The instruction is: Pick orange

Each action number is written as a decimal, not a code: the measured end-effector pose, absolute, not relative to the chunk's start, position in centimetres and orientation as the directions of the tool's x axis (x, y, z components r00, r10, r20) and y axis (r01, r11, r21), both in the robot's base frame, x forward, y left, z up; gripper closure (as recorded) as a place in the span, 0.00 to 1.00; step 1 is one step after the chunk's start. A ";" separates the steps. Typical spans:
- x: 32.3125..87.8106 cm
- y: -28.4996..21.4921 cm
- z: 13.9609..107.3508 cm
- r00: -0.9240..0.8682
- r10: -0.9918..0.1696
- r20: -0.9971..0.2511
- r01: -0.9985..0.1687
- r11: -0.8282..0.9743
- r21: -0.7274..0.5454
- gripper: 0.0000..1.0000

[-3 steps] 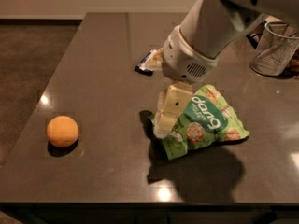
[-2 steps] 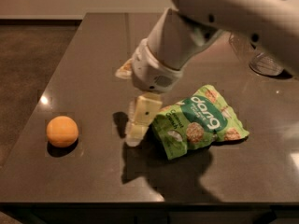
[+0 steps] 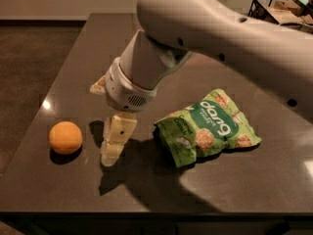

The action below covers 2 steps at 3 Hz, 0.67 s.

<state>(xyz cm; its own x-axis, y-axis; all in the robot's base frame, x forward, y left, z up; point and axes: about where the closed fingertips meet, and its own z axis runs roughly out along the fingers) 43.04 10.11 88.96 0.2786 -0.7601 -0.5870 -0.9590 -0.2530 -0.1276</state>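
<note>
A: Where's the orange [image 3: 65, 137]?
B: On the dark, glossy countertop [image 3: 73, 190] near its left edge, just left of the gripper [image 3: 110, 156], not touching. The gripper is open.
A: Handling?
B: Probably light, firm, matte. Being round, it may roll, so grip across its middle.

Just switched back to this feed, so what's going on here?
The robot's arm reaches over the dark table, and its gripper hangs low between the orange and the green snack bag. The orange sits on the table, toward the view's left edge, not yet picked up.
</note>
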 end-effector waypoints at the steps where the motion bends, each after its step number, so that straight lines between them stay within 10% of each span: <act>1: 41.7 12.7 87.5 0.303 -0.742 -0.599 -0.948 -0.302 -0.105 0.00; 2: 40.9 15.1 87.0 0.317 -0.716 -0.622 -0.937 -0.336 -0.090 0.00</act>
